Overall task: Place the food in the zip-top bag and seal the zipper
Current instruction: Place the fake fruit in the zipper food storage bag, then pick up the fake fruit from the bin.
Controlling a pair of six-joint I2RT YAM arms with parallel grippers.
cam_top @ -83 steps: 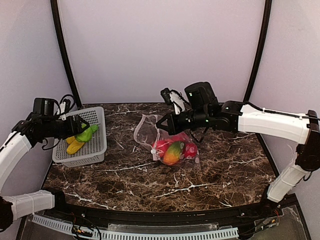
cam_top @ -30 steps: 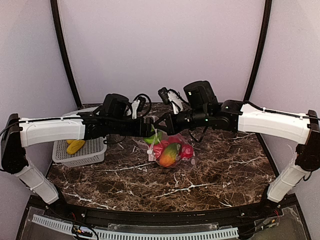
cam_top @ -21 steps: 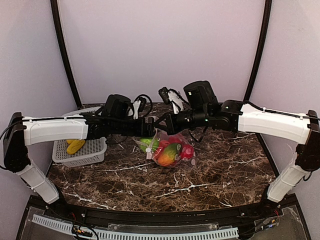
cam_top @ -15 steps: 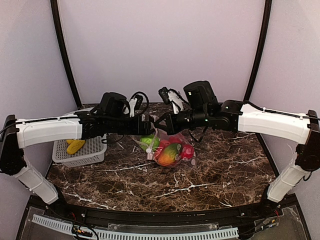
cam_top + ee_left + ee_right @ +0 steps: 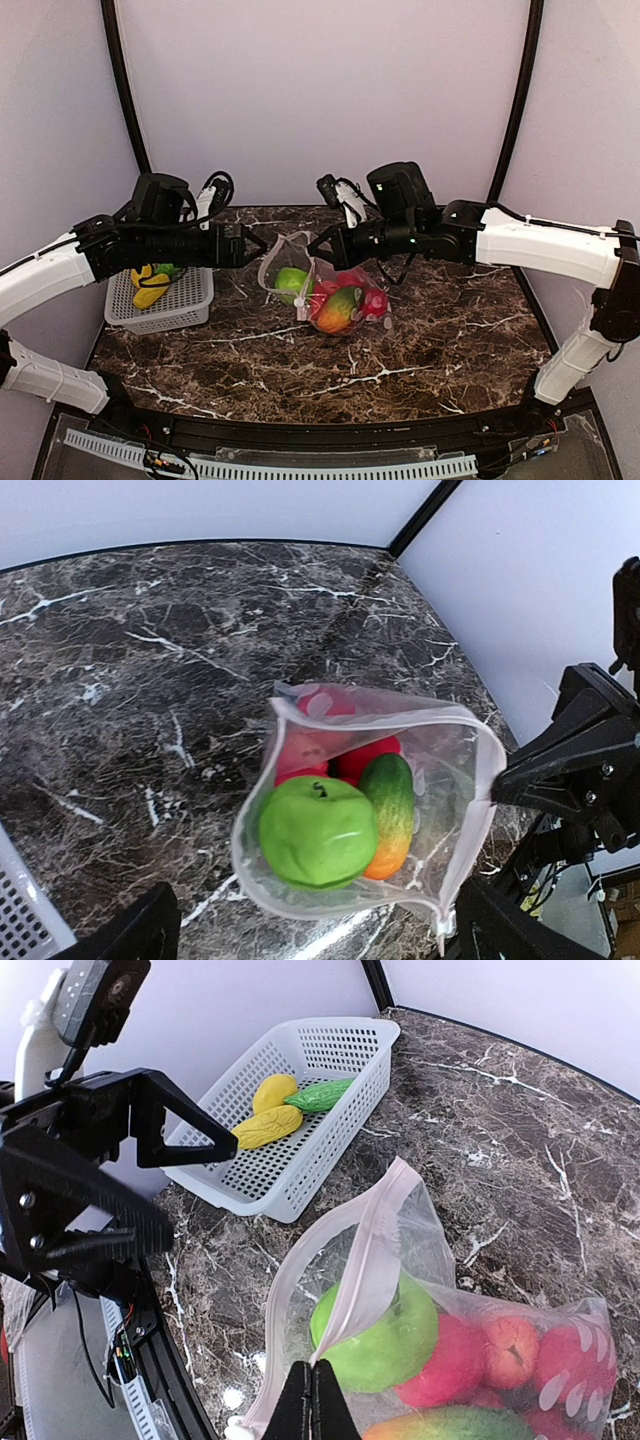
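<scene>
You are working on a dark marbled table [image 5: 430,340] closed in by pale lilac walls. The bag [image 5: 378,300] is lying near the middle, its mouth gaping toward 9 o'clock. The right fingers [image 5: 312,1378] are clenching the bag's rim at the pink zipper [image 5: 362,1255], holding the mouth up and open. The left fingers [image 5: 256,247] are standing spread wide and carrying nothing, hovering between the bag and the basket [image 5: 192,298] at 9 o'clock.

By the look of it, you are sitting past the middle of the loading. A green apple [image 5: 318,830] is resting just inside the mouth, with an orange-green piece [image 5: 388,810] and several red ones [image 5: 305,750] behind it. Two yellow pieces [image 5: 268,1120] and a green one [image 5: 322,1094] are waiting in the basket, and the zipper is not yet being closed.

The red ones are overlapping, so you are not getting a sure count. In the top view the left arm is covering part of the basket. The slider is showing too small to pick out with confidence.
</scene>
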